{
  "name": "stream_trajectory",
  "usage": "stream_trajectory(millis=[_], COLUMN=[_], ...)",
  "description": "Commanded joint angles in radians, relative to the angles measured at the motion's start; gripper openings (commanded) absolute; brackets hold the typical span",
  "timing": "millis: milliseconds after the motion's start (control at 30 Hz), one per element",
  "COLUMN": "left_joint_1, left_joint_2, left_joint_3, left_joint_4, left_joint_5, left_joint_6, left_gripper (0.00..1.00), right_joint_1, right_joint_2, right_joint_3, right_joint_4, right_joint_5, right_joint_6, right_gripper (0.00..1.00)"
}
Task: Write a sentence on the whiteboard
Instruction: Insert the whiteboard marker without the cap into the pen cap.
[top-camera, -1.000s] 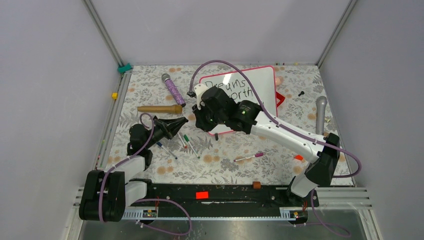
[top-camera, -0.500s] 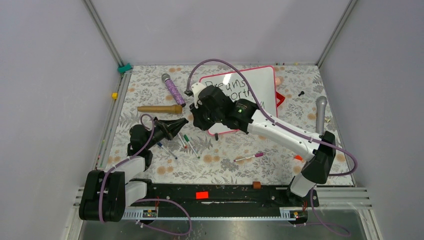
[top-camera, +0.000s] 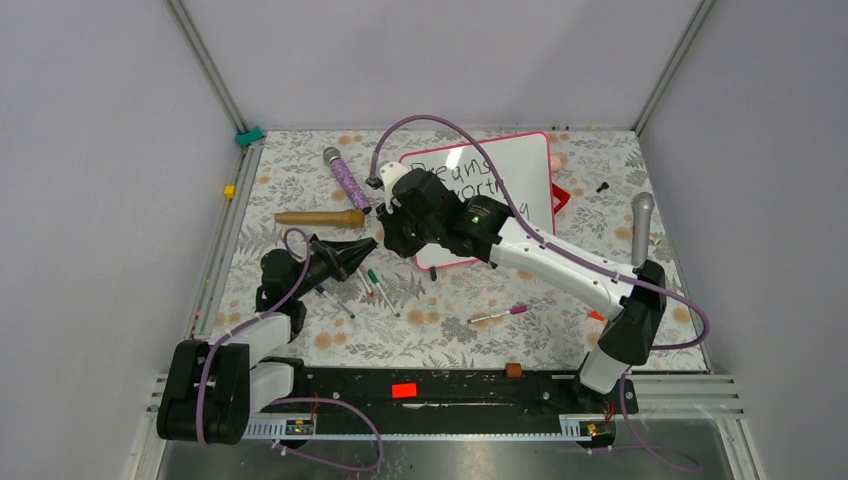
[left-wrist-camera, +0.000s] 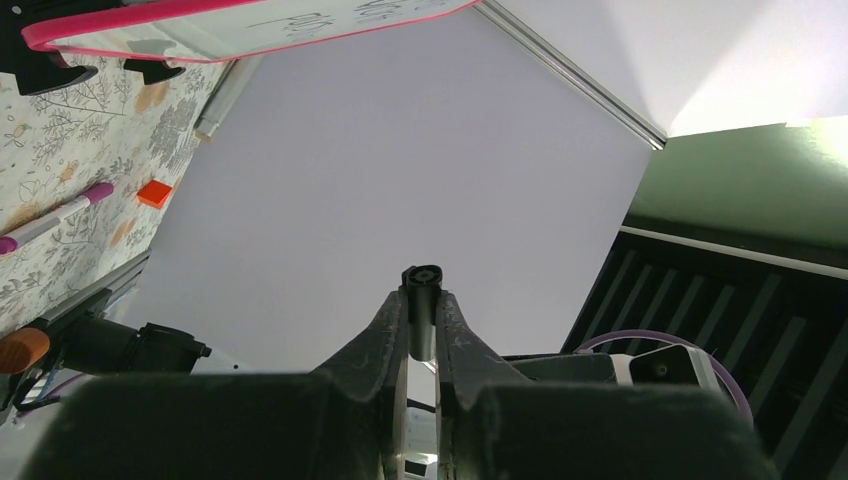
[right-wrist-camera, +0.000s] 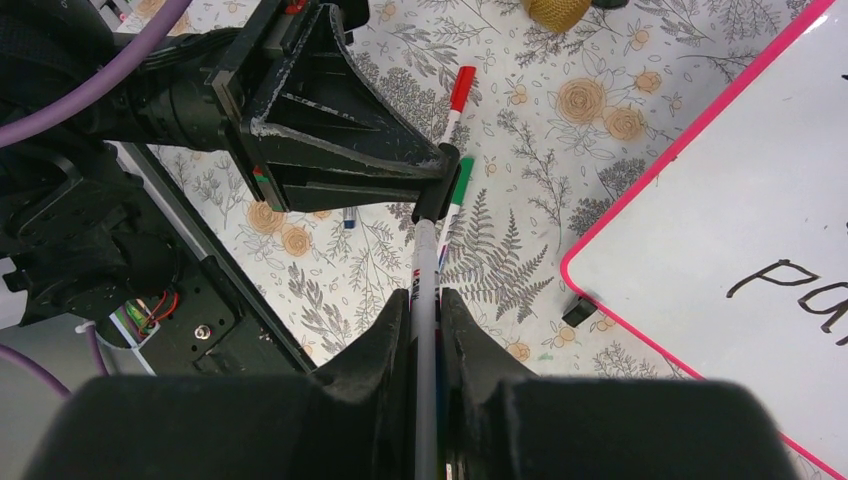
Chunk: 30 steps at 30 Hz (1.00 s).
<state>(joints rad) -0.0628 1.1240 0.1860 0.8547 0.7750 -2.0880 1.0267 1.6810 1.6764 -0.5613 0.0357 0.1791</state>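
Observation:
The whiteboard lies at the back of the table with its pink frame; its corner also shows in the right wrist view and the left wrist view. The sentence reads "Dreams worth" where the arm does not cover it. My right gripper is shut on a white marker. The marker's far end sits in a black cap, and my left gripper is shut on that cap. The two grippers meet left of the board's near corner.
A purple microphone and a gold microphone lie left of the board, a grey microphone to its right. Red and green markers and a pink one lie loose on the floral mat. A small red block sits by the board.
My right arm has shifted a little to the left, toward the left gripper. The left arm has not moved.

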Motion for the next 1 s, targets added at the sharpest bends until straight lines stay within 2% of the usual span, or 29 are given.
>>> stream_trajectory(millis=[0, 267, 500, 867, 900, 967], left_joint_1=[-0.008, -0.021, -0.037, -0.043, -0.051, -0.071], left_joint_2=[-0.025, -0.031, -0.005, 0.094, 0.103, 0.112], left_joint_3=[-0.002, -0.027, -0.030, 0.088, 0.094, 0.101], left_joint_4=[0.024, 0.047, 0.148, 0.272, 0.284, 0.319], left_joint_5=[0.019, 0.011, -0.055, -0.139, -0.148, -0.177], left_joint_6=[-0.063, -0.089, -0.198, -0.305, -0.315, -0.347], left_gripper=[0.00, 0.00, 0.00, 0.00, 0.00, 0.00], right_joint_1=[0.008, 0.009, 0.011, 0.111, 0.114, 0.115], right_joint_2=[0.007, 0.014, 0.045, 0.077, 0.080, 0.071], right_joint_3=[0.046, 0.051, 0.048, -0.091, -0.129, -0.238], right_joint_4=[0.030, 0.024, 0.079, 0.471, 0.531, 0.760], right_joint_5=[0.045, 0.083, 0.237, 0.462, 0.494, 0.502], right_joint_6=[-0.010, -0.012, -0.038, -0.251, -0.252, -0.264], right_gripper=[0.00, 0.00, 0.00, 0.00, 0.00, 0.00])
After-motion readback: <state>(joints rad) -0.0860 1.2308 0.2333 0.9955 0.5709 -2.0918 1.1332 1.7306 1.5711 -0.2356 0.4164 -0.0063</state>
